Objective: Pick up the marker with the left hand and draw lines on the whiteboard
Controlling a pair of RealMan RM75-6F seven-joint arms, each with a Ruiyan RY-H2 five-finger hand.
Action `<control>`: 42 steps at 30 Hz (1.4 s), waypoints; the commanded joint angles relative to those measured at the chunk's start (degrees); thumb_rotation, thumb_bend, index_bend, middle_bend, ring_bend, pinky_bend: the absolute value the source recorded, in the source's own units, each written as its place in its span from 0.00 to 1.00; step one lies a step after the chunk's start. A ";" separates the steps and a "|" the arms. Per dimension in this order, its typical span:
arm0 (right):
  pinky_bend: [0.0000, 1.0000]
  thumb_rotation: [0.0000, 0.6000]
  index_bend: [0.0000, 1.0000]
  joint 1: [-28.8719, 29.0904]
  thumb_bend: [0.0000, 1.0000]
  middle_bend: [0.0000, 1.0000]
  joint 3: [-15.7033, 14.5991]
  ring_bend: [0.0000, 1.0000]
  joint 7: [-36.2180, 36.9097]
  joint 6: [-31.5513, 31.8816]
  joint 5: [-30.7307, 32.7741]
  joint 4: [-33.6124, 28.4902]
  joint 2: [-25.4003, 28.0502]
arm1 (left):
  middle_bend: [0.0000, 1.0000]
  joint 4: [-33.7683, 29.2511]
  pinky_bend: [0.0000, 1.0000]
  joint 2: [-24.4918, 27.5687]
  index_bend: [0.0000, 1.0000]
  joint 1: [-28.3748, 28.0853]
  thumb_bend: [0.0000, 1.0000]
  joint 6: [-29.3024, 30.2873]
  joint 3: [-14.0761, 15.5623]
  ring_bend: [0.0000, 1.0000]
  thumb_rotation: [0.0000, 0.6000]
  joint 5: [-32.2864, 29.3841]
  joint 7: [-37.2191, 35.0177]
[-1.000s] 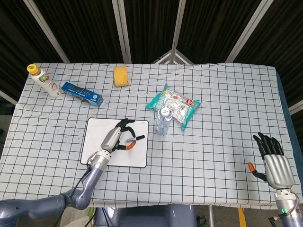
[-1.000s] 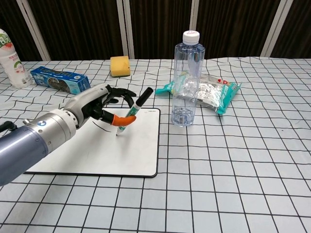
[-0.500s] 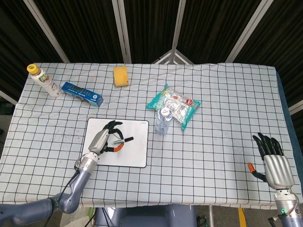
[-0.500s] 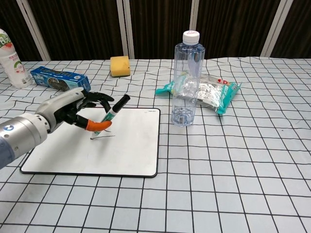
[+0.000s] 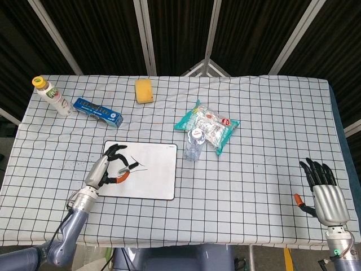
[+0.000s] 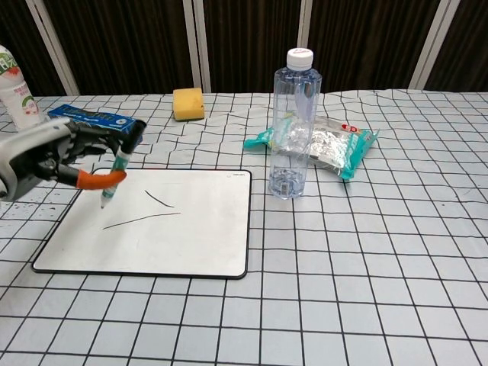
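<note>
The whiteboard (image 5: 152, 179) (image 6: 175, 236) lies flat on the checked cloth and bears two black lines (image 6: 141, 219), one short and one long. My left hand (image 5: 106, 169) (image 6: 53, 156) holds the marker (image 6: 118, 166) (image 5: 127, 168) near the board's left edge, tip pointing down just above the surface. My right hand (image 5: 325, 192) stays at the table's right front corner, fingers apart and holding nothing; the chest view does not show it.
A clear water bottle (image 6: 293, 122) (image 5: 194, 142) stands just right of the board. Behind it lies a snack bag (image 6: 328, 145) (image 5: 207, 125). A yellow sponge (image 5: 144, 91), a blue box (image 5: 97, 110) and a white drink bottle (image 5: 49, 95) sit at the back left.
My left hand has carried the marker leftward across the board, from its right half to its left edge, leaving a long black line behind. The right hand has stayed put.
</note>
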 commanded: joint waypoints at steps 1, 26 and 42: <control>0.00 1.00 0.00 0.00 0.35 0.00 0.04 0.00 0.05 0.21 -0.20 0.24 -0.15 | 0.14 -3.14 0.03 3.84 0.68 1.16 0.55 4.88 -1.91 0.00 1.00 5.03 -2.50; 0.00 1.00 0.00 -0.04 0.35 0.00 -0.02 0.00 -0.48 -0.52 0.73 -0.49 0.06 | 0.13 14.40 0.03 4.89 0.65 -4.04 0.49 -6.42 1.88 0.00 1.00 -5.01 35.38; 0.00 1.00 0.00 -0.05 0.35 0.00 -0.12 0.00 -0.39 -0.50 0.49 -0.43 0.07 | 0.00 13.53 0.00 4.33 0.33 -3.06 0.15 -7.35 0.92 0.00 1.00 -11.80 37.17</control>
